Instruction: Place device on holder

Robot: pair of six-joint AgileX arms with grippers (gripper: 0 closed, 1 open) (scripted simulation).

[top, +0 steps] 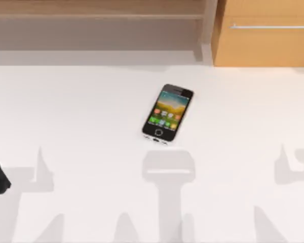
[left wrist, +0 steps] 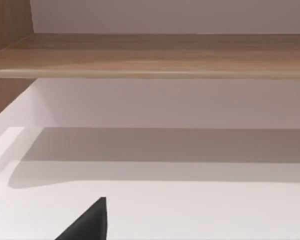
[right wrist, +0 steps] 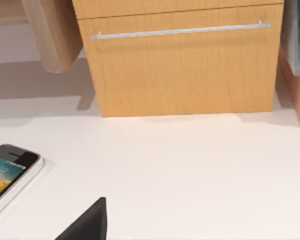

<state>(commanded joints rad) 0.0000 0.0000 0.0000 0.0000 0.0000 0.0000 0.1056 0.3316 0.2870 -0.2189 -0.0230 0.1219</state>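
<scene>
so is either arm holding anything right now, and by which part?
Nothing is held. The smartphone lies flat, screen up, on the white table, with no tool touching it.

Open table (top: pixel 233 152) surrounds the device (top: pixel 167 112); a drawer cabinet (top: pixel 266 35) bounds the rear right.

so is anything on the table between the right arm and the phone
Nothing visible. The slim white-rimmed smartphone lies flat, screen up, near the middle of the white table, with bare tabletop running from it to the top view's right side. The wooden drawer cabinet stands behind, out of that path.
</scene>
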